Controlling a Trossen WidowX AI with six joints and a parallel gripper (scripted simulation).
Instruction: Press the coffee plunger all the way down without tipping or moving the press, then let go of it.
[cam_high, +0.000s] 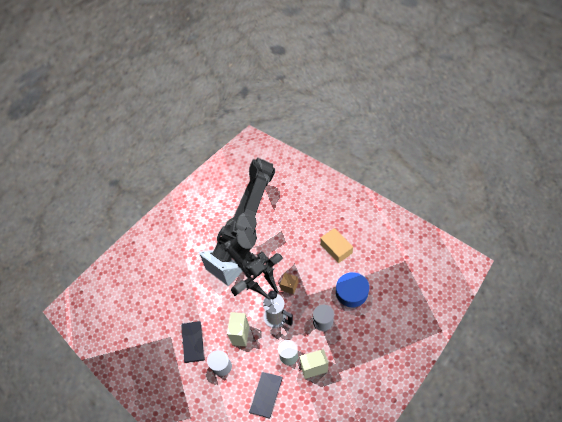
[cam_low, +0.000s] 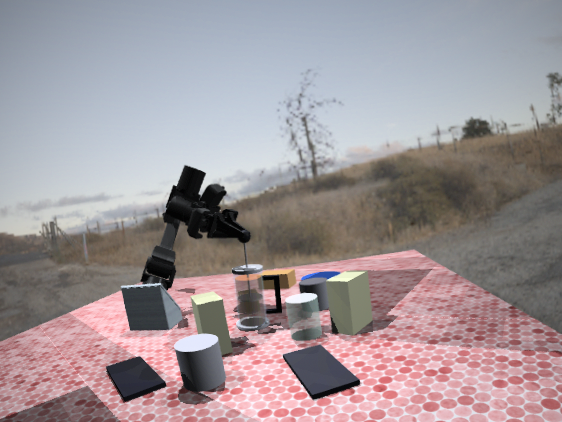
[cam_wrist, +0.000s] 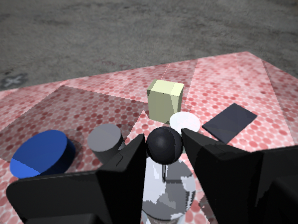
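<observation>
Pinching the plunger knob (cam_wrist: 164, 145), the gripper (cam_wrist: 163, 150) hovers above the seemingly unlabelled press (cam_low: 250, 299).

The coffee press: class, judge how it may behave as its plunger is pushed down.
The coffee press is tall on a narrow base, so off-axis force could tip it. Its thin rod probably flexes. The round knob might slip from the gripper.

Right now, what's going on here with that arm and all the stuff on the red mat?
The single robot arm's gripper is shut on the black knob at the top of the coffee press plunger. The thin rod still stands well above the lid, so the plunger is not yet pressed fully down. The press stands upright on the red dotted mat, among blocks, cylinders and flat dark slabs that the arm is not touching.
</observation>
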